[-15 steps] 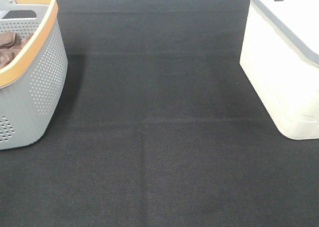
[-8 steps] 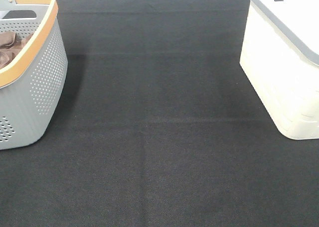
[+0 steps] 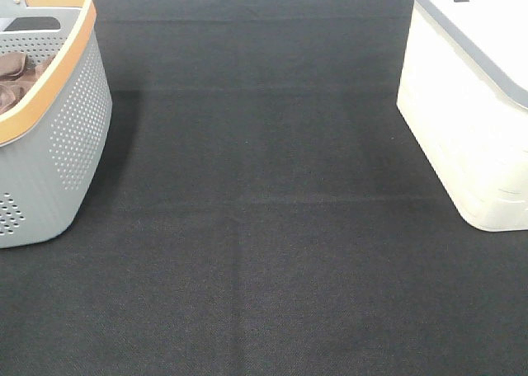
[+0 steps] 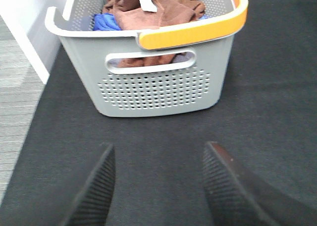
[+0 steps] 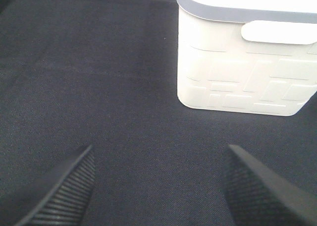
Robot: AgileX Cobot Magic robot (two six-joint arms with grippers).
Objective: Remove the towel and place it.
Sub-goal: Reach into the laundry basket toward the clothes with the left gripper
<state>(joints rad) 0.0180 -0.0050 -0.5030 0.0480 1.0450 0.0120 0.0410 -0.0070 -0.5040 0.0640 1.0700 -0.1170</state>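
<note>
Left wrist camera shows the left gripper point(image 4: 158, 159) part open above the black mat point(image 4: 163, 132), gripping nothing, facing the grey basket point(image 4: 158, 87). The towel point(image 4: 161, 10) lies bunched inside that basket, beside a blue cloth point(image 4: 104, 23). The right gripper point(image 5: 161, 154) is open wider and empty, near the white bin point(image 5: 242, 62).

towel point(image 3: 18, 81): inside the grey basket point(image 3: 58, 145), its brown patch looks unchanged compared with a second ago.
towel edge: the side nearest the basket's orange rim point(image 3: 51, 77) seems to sit at the same place by that rim as before.
folds: the creases deep in the basket look the same.
certainty: the high view shows no shift.
</note>
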